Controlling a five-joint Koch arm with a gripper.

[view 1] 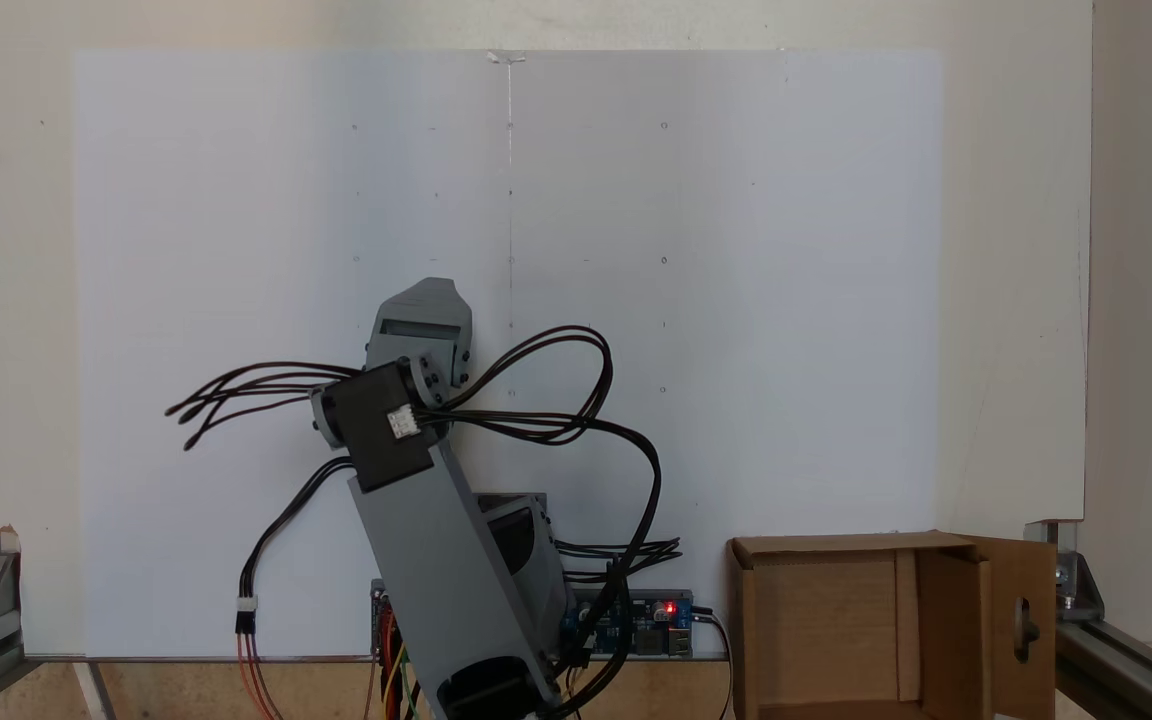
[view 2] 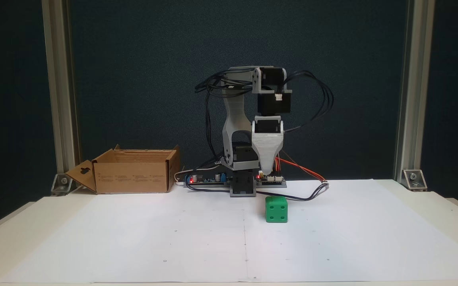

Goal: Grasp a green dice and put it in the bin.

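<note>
Item: green dice [view 2: 276, 209]. Sits flat on the white sheet [view 2: 173, 238] that covers my table [view 2: 443, 206], in a fixed view from the front. It is a cube, so no long axis to record. The face toward that camera carries four sunken pips; its edges run square to the sheet, not tilted. It rests just in front of my base and the circuit boards [view 2: 213, 179], slightly right of centre in that view. A black cable [view 2: 308, 195] lies on the sheet close behind it; contact cannot be judged.

Item: my hand [view 2: 267, 171]. Hangs pointing straight down, above and behind the dice, clear of it. One grey tapering finger [view 2: 267, 147] faces the camera and covers the other, so I cannot tell how far apart my fingers stand. It holds nothing and touches nothing. From above, in a fixed view, my hand [view 1: 433, 300] covers the dice.

Item: bin [view 2: 133, 172]. Brown cardboard, open top, standing on the table at the left in the front view, well apart from the dice. Its flap with the keyhole cutout [view 2: 82, 175] splays outward. From above the bin [view 1: 821, 545] sits at lower right.
</note>
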